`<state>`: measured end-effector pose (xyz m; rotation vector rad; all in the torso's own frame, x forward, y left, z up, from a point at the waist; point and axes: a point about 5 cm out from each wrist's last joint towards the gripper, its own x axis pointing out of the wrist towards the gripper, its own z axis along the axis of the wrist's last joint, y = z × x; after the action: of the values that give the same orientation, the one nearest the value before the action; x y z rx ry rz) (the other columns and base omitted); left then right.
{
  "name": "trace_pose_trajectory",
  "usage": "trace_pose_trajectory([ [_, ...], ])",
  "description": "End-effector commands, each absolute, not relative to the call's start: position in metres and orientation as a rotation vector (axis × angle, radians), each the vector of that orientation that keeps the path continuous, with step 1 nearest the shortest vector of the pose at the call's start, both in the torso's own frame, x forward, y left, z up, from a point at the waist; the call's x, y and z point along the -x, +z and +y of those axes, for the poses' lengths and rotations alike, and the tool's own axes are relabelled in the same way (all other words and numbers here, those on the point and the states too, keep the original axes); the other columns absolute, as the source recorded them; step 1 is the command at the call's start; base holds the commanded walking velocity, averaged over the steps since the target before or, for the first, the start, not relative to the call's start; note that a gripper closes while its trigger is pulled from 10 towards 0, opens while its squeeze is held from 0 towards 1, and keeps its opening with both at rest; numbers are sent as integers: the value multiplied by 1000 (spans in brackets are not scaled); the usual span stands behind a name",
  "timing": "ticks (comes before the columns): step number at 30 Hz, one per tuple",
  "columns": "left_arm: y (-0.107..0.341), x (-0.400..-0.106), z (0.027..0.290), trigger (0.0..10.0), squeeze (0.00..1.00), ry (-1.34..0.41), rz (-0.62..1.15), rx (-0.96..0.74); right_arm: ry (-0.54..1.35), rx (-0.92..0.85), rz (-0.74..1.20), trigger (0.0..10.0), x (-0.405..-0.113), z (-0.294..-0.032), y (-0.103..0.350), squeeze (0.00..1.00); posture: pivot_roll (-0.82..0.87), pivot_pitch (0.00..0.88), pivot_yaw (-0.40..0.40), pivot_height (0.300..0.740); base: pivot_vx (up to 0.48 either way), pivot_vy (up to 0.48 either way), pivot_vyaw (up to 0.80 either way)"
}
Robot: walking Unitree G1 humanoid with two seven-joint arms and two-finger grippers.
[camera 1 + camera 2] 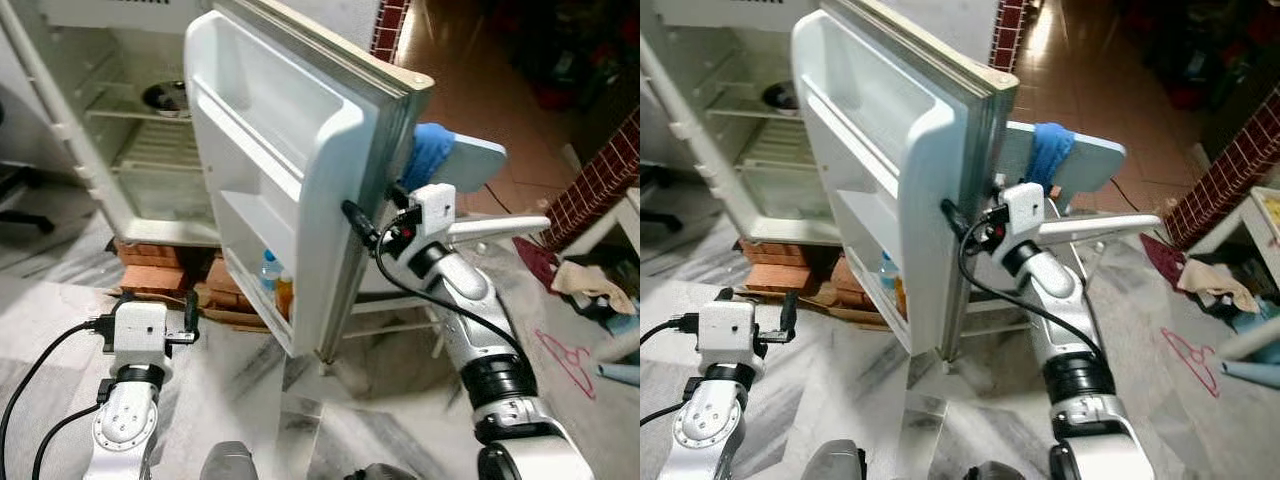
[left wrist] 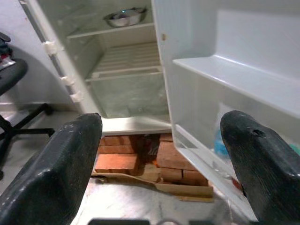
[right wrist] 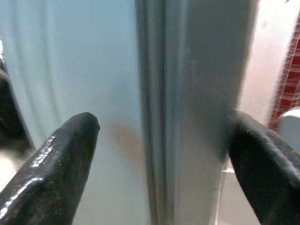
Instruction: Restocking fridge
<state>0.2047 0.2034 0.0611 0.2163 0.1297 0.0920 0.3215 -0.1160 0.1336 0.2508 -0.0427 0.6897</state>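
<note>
The white fridge (image 1: pixel 150 150) stands open, with a steel bowl (image 1: pixel 165 97) on an upper shelf. Its door (image 1: pixel 280 170) is swung out toward me. A clear bottle (image 1: pixel 268 272) and an orange item (image 1: pixel 285 295) sit in the door's lowest shelf. My right gripper (image 3: pixel 159 154) is open at mid height on the door's free edge, one finger (image 3: pixel 61 159) on the inner side and the other on the outer side. My left gripper (image 2: pixel 164 154) is held low at the left, open and empty, facing the fridge's lower part.
Bricks (image 1: pixel 150 265) and cardboard prop up the fridge. A blue cloth (image 1: pixel 428 155) lies on a pale chair (image 1: pixel 478 160) behind the door. An office chair base (image 1: pixel 20 200) is at the far left. A red hanger (image 1: pixel 565 360) and cloths (image 1: pixel 590 280) lie on the floor to the right.
</note>
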Motion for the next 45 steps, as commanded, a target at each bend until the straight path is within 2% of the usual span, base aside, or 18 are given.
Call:
trace_pose_trajectory([
  [1, 63, -204, 204, 10000, 0, 95, 132, -222, 953, -330, -85, 10000, -307, -88, 155, 0, 140, 44, -58, 740, 0, 0, 0],
  [3, 62, -203, 204, 10000, 0, 94, 134, -223, 1187, -442, -65, 10000, -278, -80, 168, 0, 139, 45, -58, 740, 0, 0, 0],
  [5, 62, -203, 204, 10000, 0, 91, 137, -223, 1284, -454, -32, 10000, -258, -79, 164, 0, 134, 47, -59, 740, 0, 0, 0],
  [8, 61, -203, 202, 10000, 0, 84, 140, -222, 1072, -331, 69, 10000, -271, -97, 126, 0, 136, 51, -61, 740, 0, 0, 0],
  [9, 61, -203, 202, 10000, 0, 84, 140, -222, 1072, -331, 69, 10000, -271, -97, 126, 0, 136, 51, -61, 740, 0, 0, 0],
  [10, 62, -202, 202, 10000, 0, 86, 139, -221, 985, -324, 97, 10000, -275, -105, 120, 0, 134, 53, -62, 740, 0, 0, 0],
  [11, 63, -202, 202, 10000, 0, 96, 134, -220, 816, -290, 92, 10000, -286, -116, 112, 0, 134, 57, -63, 740, 0, 0, 0],
  [12, 63, -201, 202, 10000, 0, 101, 132, -220, 767, -290, 100, 10000, -288, -120, 110, 0, 134, 57, -64, 740, 0, 0, 0],
  [20, 71, -190, 225, 10000, 0, 312, 103, -264, 679, -206, 159, 10000, -280, -130, 86, 0, 143, 69, -78, 740, 0, 0, 0],
  [23, 70, -187, 228, 10000, 0, 326, 108, -269, 670, -184, 170, 10000, -279, -129, 79, 0, 144, 70, -80, 740, 0, 0, 0],
  [26, 69, -190, 228, 10000, 0, 304, 116, -275, 634, -166, 176, 10000, -281, -129, 76, 0, 144, 71, -82, 740, 0, 0, 0],
  [30, 72, -211, 221, 10000, 0, 175, 102, -268, 449, -136, 89, 10000, -291, -137, 86, 0, 134, 70, -81, 740, 0, 0, 0],
  [34, 75, -219, 216, 10000, 0, 115, 90, -245, 369, -157, 47, 10000, -293, -141, 91, 0, 126, 66, -79, 740, 0, 0, 0],
  [36, 75, -226, 209, 10000, 0, 40, 93, -211, 304, -178, 7, 10000, -292, -145, 96, 0, 116, 64, -75, 740, 0, 399, 0],
  [45, 90, -244, 197, 10000, 0, -46, 15, -170, 139, -174, -63, 10000, -291, -153, 108, 0, 76, 50, -45, 740, 0, 475, 0],
])
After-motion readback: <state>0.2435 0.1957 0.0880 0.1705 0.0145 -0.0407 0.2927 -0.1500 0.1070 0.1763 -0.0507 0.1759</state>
